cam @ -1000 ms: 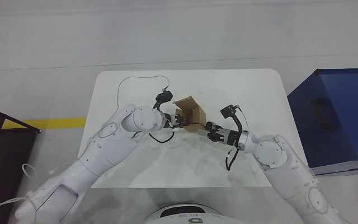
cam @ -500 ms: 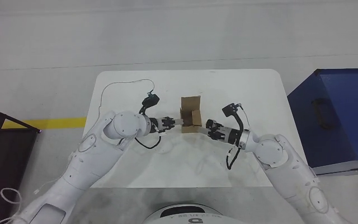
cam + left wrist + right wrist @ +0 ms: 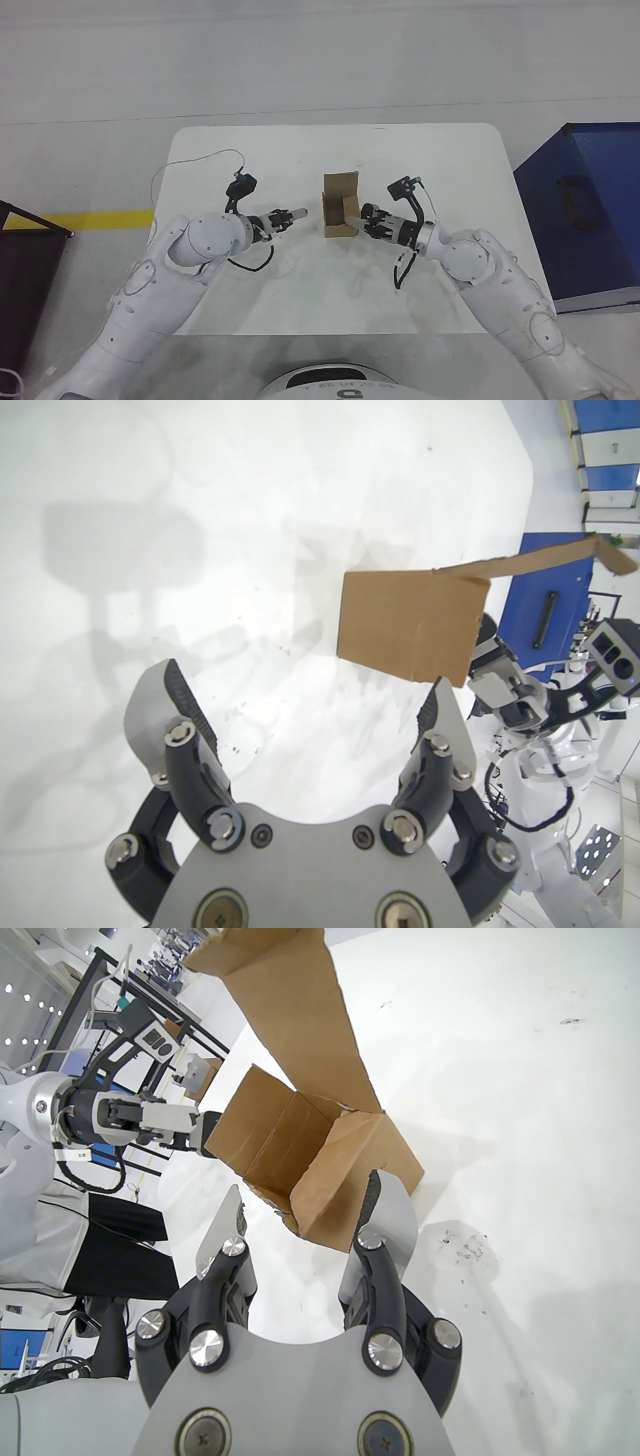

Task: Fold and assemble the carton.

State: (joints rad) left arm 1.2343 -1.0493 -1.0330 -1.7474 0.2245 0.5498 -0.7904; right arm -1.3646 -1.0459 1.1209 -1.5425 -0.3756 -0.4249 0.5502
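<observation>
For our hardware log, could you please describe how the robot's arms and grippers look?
The left arm and right arm have glossy white shells, black wrists, a looping black cable and a bracket-mounted camera. The left gripper and right gripper match: grey base plate, black linkages with silver bolts, grey fingers with black ribbed pads.

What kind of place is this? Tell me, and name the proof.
Probably a robotics lab or workshop: a white table on open floor, a yellow floor line, and a blue cabinet beside it.
</observation>
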